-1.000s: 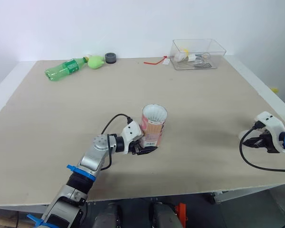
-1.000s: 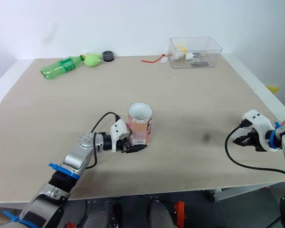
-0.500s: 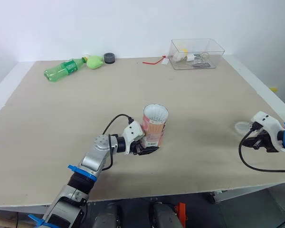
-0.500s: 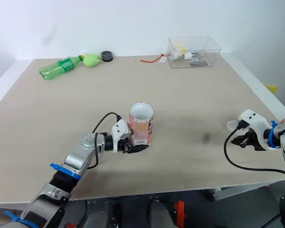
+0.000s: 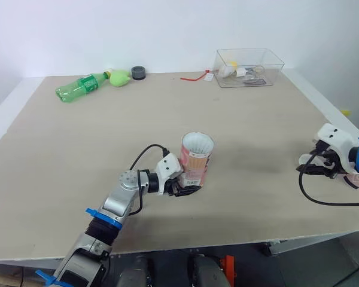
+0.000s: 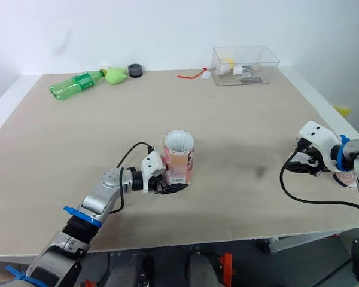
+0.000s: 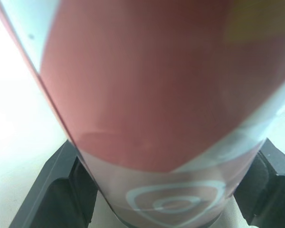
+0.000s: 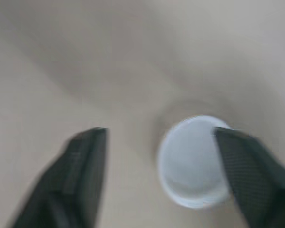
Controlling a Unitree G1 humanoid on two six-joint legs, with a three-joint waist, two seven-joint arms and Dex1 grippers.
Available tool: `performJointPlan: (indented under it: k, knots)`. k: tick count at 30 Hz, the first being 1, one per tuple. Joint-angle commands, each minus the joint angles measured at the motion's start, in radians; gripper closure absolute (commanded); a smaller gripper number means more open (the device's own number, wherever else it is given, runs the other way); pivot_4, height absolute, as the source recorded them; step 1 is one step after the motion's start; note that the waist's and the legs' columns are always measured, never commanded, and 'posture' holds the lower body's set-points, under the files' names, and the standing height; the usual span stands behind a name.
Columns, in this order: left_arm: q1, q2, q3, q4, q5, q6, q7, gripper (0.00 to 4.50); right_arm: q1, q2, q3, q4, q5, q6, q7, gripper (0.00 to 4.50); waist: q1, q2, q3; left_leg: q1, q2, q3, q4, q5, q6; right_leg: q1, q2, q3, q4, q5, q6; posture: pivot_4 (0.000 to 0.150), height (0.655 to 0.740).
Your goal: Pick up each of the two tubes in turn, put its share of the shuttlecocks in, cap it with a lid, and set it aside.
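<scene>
The pale beige tabletop [image 5: 78,155] bears a pink-and-white cardboard tube [image 5: 196,158] upright near its front middle (white feathers show in the open mouth); the left gripper [image 5: 188,187] clamps its base. Near the right edge the right gripper [image 8: 160,134] is spread wide over a small round translucent lid [image 8: 194,161] lying flat.

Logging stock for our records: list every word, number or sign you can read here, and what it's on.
No text reads legibly.
tube: a barcode label and print, too small to read.
tube, left wrist view: a spiral motif, no letters.
green bottle: label too small to read.
</scene>
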Motion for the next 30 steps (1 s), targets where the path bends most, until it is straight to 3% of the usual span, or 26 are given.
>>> performJointPlan:
  k: [1, 16, 25, 30]
  knots:
    - [-0.002, -0.004, -0.003, -0.042, -0.015, 0.001, 0.000, 1.35, -0.007, -0.010, -0.026, 0.064, -0.017, -0.057, -0.040, 0.09, 0.000, 0.000, 0.000, 0.000, 0.000, 0.000, 0.000, 0.000, 0.000, 0.000, 0.000, 0.000, 0.000, 0.000, 0.000, 0.150, 0.7400]
    - [0.025, 0.001, -0.009, -0.086, -0.020, 0.034, 0.009, 1.35, -0.022, 0.067, -0.015, 0.152, -0.012, -0.072, -0.019, 0.09, -0.003, 0.000, 0.000, 0.002, 0.001, 0.001, 0.000, 0.000, 0.000, 0.001, 0.002, 0.001, 0.000, 0.001, 0.000, 0.150, 0.7400]
    - [0.029, -0.001, -0.013, -0.095, -0.024, 0.044, 0.015, 1.35, -0.151, 0.158, -0.094, 0.183, 0.070, 0.245, -0.036, 0.09, -0.010, -0.001, 0.000, 0.006, 0.003, 0.003, 0.000, 0.001, 0.000, 0.002, 0.004, 0.003, 0.000, 0.004, -0.003, 0.150, 0.7400]
    - [0.034, -0.003, -0.017, -0.103, -0.026, 0.050, 0.023, 1.35, -0.132, 0.153, -0.064, 0.155, 0.048, 0.272, -0.036, 0.09, -0.003, 0.000, 0.000, 0.004, 0.003, 0.002, 0.000, 0.000, 0.000, 0.001, 0.004, 0.003, 0.000, 0.002, -0.002, 0.150, 0.7400]
